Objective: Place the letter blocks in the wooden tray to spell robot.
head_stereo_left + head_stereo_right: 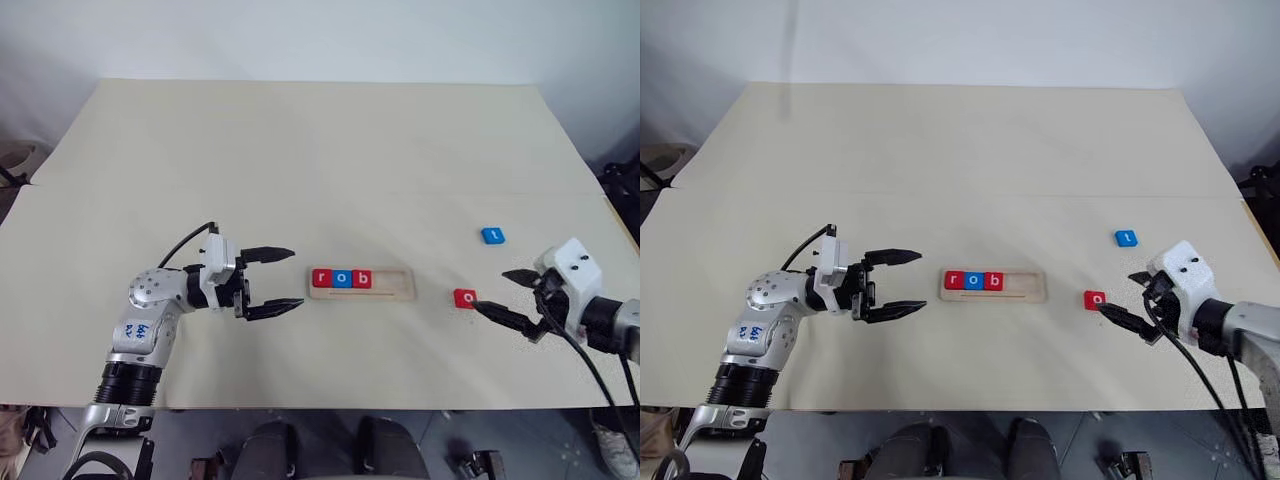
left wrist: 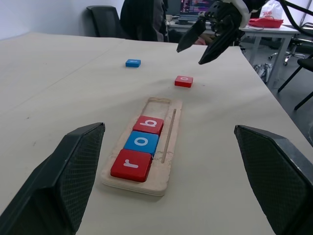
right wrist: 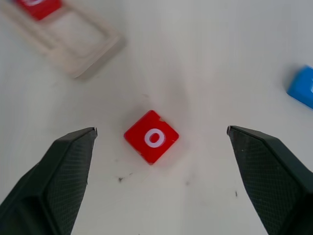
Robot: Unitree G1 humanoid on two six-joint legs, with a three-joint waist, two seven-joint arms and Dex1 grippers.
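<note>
A: What's sitting in the wooden tray (image 1: 400, 292)?

B: I'm seeing red r (image 1: 321, 279), blue o (image 1: 342, 279) and red b (image 1: 362, 279) filling its left end. The red o (image 1: 465, 298) is lying right of the tray, the blue t (image 1: 492, 236) beyond that.

A: Grippers?

B: My right gripper (image 1: 497, 292) is gaping wide, empty, beside the red o. The left gripper (image 1: 282, 281) is hovering open left of the tray, holding nothing.

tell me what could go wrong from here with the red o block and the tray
1. The red square o block lies cornerwise between the open right gripper fingers, so a close may twist or flick it.
2. The pale wooden tray lies loose on the table, so sliding the block in could nudge it or the seated r, o, b blocks.
</note>
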